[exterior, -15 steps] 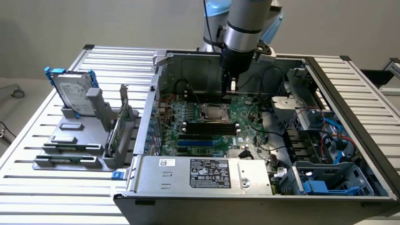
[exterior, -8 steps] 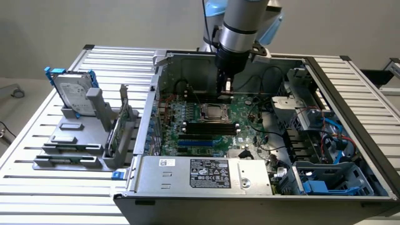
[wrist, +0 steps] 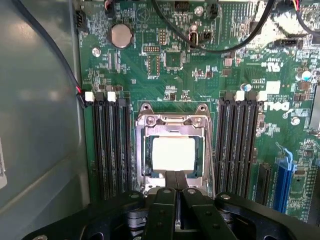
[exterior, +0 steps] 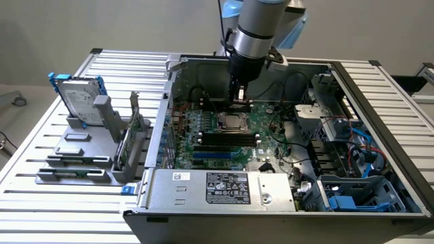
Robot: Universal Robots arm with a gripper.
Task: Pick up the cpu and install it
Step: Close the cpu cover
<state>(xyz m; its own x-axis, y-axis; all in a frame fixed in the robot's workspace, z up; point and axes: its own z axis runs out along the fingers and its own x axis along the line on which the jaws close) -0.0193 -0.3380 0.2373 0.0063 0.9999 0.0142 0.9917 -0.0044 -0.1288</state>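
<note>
Cpu (wrist: 173, 153), square and pale silvery, sits flat in socket (wrist: 172, 120).

Wall (exterior: 135, 25): plain pale grey, across the back of the exterior view.
Table (exterior: 40, 203): silvery metal, ribbed in long parallel slats, dark caps at its far corners.
Floor (exterior: 13, 109): pale, beyond the table at the exterior view's left.
Light: soft, even, faint sheen on the slats.
</note>
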